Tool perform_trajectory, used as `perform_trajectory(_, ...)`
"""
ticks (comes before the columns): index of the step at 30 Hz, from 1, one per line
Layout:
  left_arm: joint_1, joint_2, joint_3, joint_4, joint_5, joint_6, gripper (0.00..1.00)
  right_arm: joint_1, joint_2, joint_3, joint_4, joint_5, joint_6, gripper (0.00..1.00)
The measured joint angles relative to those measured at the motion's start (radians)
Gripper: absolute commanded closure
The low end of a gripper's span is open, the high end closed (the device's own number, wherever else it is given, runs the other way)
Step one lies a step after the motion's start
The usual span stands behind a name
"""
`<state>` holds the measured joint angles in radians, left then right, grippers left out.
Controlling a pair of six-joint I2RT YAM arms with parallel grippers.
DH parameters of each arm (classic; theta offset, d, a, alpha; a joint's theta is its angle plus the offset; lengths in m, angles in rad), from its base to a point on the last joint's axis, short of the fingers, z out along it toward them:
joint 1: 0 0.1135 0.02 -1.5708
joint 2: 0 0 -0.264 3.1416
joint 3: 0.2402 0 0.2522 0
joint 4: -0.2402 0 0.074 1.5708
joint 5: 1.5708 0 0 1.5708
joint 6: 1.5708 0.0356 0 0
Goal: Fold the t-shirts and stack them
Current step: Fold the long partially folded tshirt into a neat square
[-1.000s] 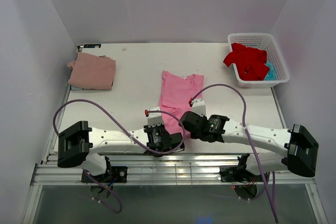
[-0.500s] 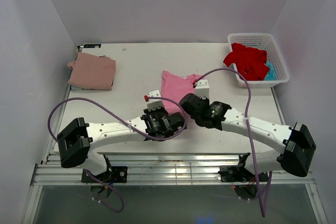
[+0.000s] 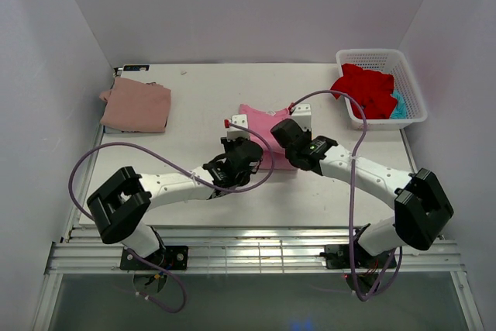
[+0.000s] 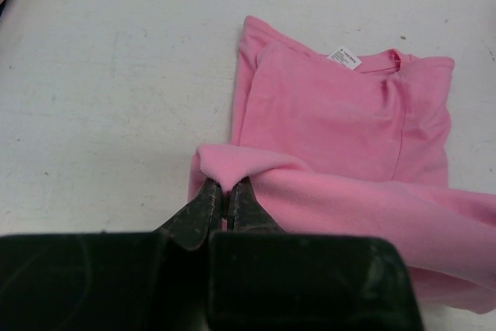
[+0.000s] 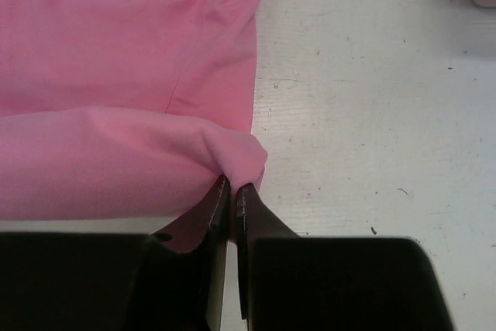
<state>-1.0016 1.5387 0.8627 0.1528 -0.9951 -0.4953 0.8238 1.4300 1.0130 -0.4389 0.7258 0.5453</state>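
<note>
Two claws, both clenched on the bright pink t-shirt (image 3: 262, 120), which lies mid-table (image 3: 194, 106). My left claw (image 4: 225, 188) pinches a bunched fold at the shirt's left edge, its fingers nearly meeting with only cloth between them. My right claw (image 5: 232, 185) nips the matching fold at the right edge the same way. Between them the held cloth arches over the rest of the shirt, whose white neck label (image 4: 344, 57) shows at the far end. A dusty rose t-shirt (image 3: 137, 105) lies folded at the table's far left. The red t-shirt (image 3: 364, 87) and teal t-shirt (image 3: 398, 106) sit in the white basket (image 3: 372, 55) at the far right.
</note>
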Motion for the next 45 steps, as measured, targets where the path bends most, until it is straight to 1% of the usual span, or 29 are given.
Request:
perform_trajectory(7,0.045,0.046,0.045,0.111,0.051,0.116,1.0,-0.069,0.034,0.045,0.048,-0.023,-0.068,0.92)
perform_trajectory(13,0.109,0.11,0.096,0.174,0.106,0.168,1.0,-0.135,0.112,0.113,0.107,-0.052,-0.133,0.92)
perform_trajectory(20,0.176,0.204,0.14,0.208,0.185,0.189,1.0,-0.189,0.238,0.179,0.166,-0.095,-0.19,0.92)
perform_trajectory(26,0.213,0.293,0.174,0.229,0.238,0.203,1.0,-0.213,0.332,0.224,0.182,-0.112,-0.218,0.92)
perform_trajectory(34,0.245,0.365,0.232,0.241,0.29,0.214,1.0,-0.238,0.367,0.256,0.184,-0.121,-0.237,0.92)
perform_trajectory(35,0.248,0.371,0.239,0.245,0.294,0.217,1.0,-0.241,0.371,0.265,0.185,-0.12,-0.24,0.83)
perform_trajectory(36,0.252,0.38,0.248,0.247,0.297,0.223,0.94,-0.245,0.378,0.275,0.186,-0.121,-0.241,0.75)
perform_trajectory(37,0.255,0.391,0.265,0.251,0.297,0.231,0.81,-0.248,0.385,0.286,0.187,-0.12,-0.243,0.66)
perform_trajectory(38,0.259,0.41,0.293,0.251,0.296,0.244,0.47,-0.253,0.398,0.303,0.187,-0.117,-0.247,0.54)
perform_trajectory(39,0.262,0.43,0.323,0.251,0.296,0.262,0.33,-0.257,0.412,0.322,0.187,-0.109,-0.254,0.52)
perform_trajectory(40,0.266,0.443,0.348,0.254,0.29,0.276,0.26,-0.262,0.425,0.343,0.187,-0.099,-0.268,0.5)
perform_trajectory(41,0.267,0.45,0.37,0.253,0.278,0.29,0.05,-0.265,0.433,0.361,0.187,-0.09,-0.28,0.45)
perform_trajectory(43,0.268,0.447,0.407,0.256,0.255,0.32,0.04,-0.27,0.428,0.385,0.188,-0.065,-0.299,0.37)
perform_trajectory(44,0.269,0.439,0.423,0.261,0.244,0.329,0.04,-0.273,0.417,0.388,0.193,-0.057,-0.313,0.19)
perform_trajectory(45,0.269,0.426,0.431,0.267,0.235,0.34,0.04,-0.274,0.397,0.387,0.198,-0.05,-0.318,0.18)
